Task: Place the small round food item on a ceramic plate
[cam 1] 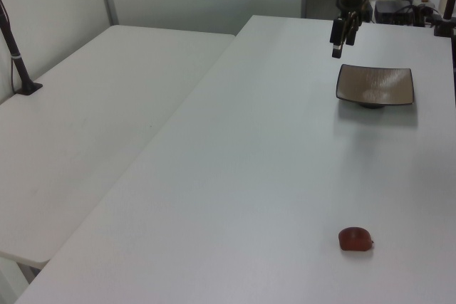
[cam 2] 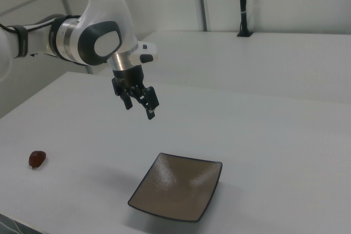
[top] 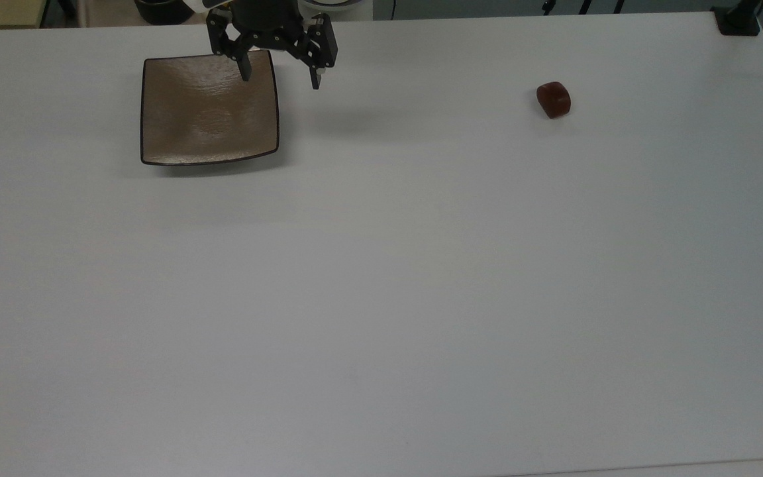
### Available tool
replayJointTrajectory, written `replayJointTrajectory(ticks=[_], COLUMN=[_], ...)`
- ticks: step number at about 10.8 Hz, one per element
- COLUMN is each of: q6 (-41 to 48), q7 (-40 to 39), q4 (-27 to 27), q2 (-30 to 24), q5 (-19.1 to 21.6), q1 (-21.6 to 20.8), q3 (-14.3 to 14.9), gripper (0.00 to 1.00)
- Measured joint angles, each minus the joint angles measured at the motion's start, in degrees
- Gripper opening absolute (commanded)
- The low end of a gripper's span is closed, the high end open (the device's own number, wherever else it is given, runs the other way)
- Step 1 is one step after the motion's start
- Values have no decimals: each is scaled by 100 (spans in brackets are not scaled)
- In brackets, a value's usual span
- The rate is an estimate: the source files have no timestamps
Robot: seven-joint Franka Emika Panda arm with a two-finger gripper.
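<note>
**A:** Food item first: your small round food item (top: 554,99) sits alone on the white surface (top: 381,298). It is dark red-brown and shiny. Nothing touches it.

**B:** And where is your tool?

**A:** Your tool (top: 281,74) hangs in the air by the ceramic plate (top: 209,109). In the top view it floats over the plate's right edge, up near the far side of the surface. Its two fingers are spread apart, and they hold nothing.

**B:** So which way do you have to go?

**A:** In the top view, the food lies well off to the top view's right of your tool, at about the same depth on the surface. In the left view the food (cam 1: 355,238) is close to the camera and the tool (cam 1: 340,40) is far back. In the right view the food (cam 2: 37,158) is low at the right view's left, and the tool (cam 2: 139,109) is up high, above the plate (cam 2: 178,193).

**B:** Is the plate ready?

**A:** Yes, you can see it is bare inside. I think nothing of the job is done yet. You likely need one long slide sideways away from the plate, then a drop down over the food. The lump is small and a bit blocky, so I think it could roll if you bump it.
</note>
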State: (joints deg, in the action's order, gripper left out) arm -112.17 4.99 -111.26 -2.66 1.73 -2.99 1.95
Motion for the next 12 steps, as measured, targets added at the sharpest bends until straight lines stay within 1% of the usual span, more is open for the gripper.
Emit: replayJointTrajectory(ticks=[1,10,11,12], q6=[0,94,93,34], q7=[0,-13,-15,-15], q4=[107,133,133,127], q2=[98,98,102,124], q5=[0,0,3,8], q1=[40,40,40,42], q3=[-43,-82,-140,-273], gripper=[100,100,100,100])
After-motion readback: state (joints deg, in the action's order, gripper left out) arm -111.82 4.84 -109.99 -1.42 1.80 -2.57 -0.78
